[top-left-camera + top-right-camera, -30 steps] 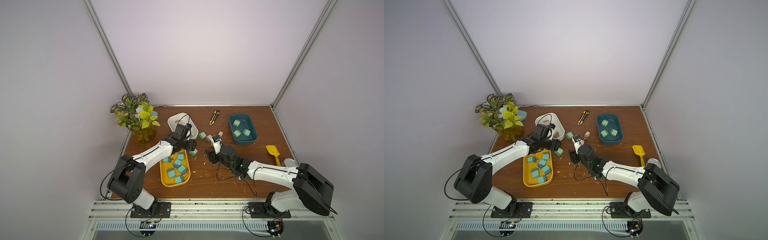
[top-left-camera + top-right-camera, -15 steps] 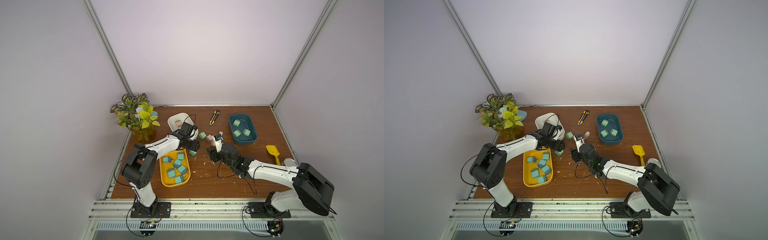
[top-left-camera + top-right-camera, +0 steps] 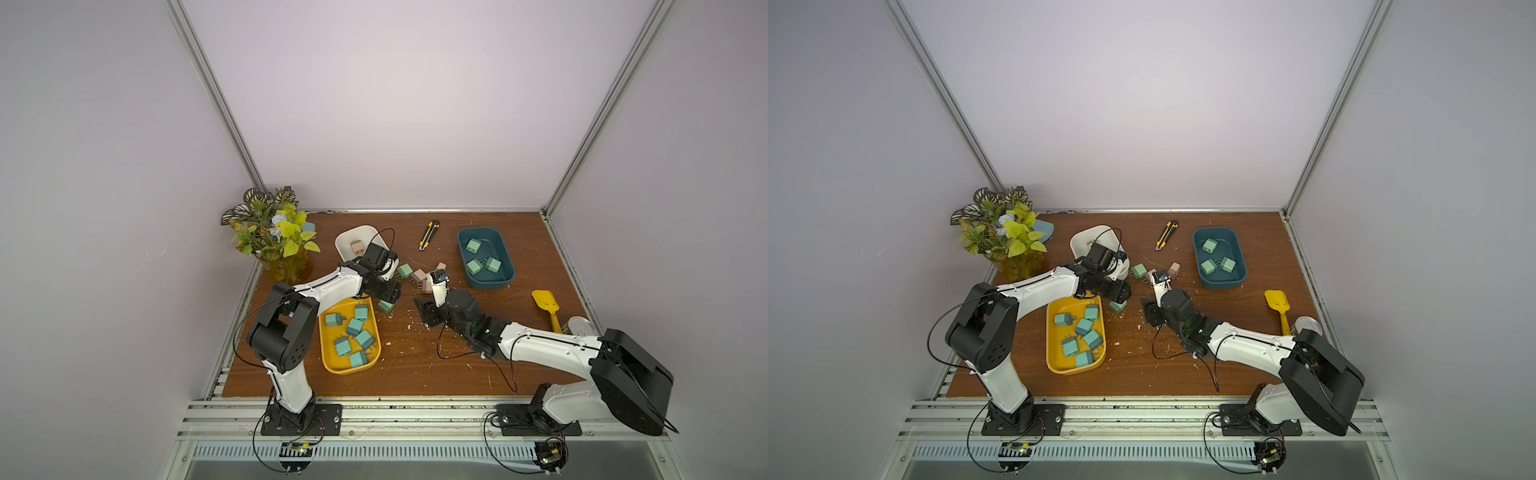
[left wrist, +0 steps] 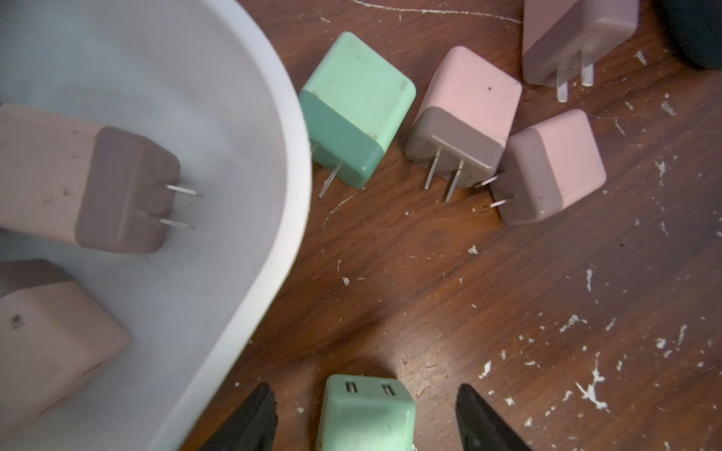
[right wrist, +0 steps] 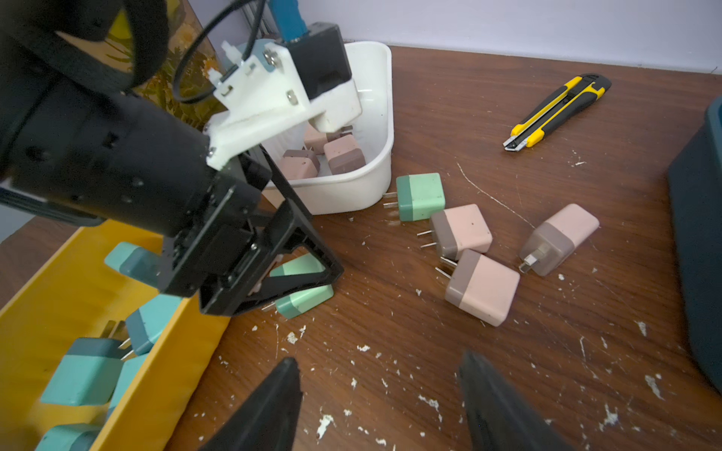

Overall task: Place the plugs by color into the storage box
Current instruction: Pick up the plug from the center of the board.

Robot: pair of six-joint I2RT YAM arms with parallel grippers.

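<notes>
Nearest the bench's (image 3: pixel 415 365) front edge, toward its left side, the yellow tray (image 3: pixel 326 353) holds the teal-blue plugs (image 3: pixel 354 326). Just past the tray's far corner a mint plug (image 3: pixel 385 306) lies on its side on the wood. The left claw (image 4: pixel 364 390) hangs over it, spread wide, one jaw on each side with a gap at both. It grips nothing.

Toward the bench's middle the right claw (image 5: pixel 379 361) hovers over bare wood, also spread and empty.

Beyond it lie a second mint plug (image 5: pixel 420 196) and three pink plugs (image 5: pixel 465 230) (image 5: pixel 482 287) (image 5: pixel 558 238), two of them touching.

Farther back, the white tub (image 5: pixel 351 191) toward the far-left corner holds pink plugs. The blue bin (image 3: pixel 492 283) toward the right edge holds mint ones. A utility knife (image 3: pixel 429 235) lies near the far edge.

The plugs look like light, rigid plastic cubes with smooth faces and rounded edges, so a loose pinch could probably squirt one out. The prongs are thin and likely to snag or bend. The best hold seems to be across two opposite flat faces of the body, mid-height and square on, clear of the prongs. The touching pink pair may need one jaw worked between them.
</notes>
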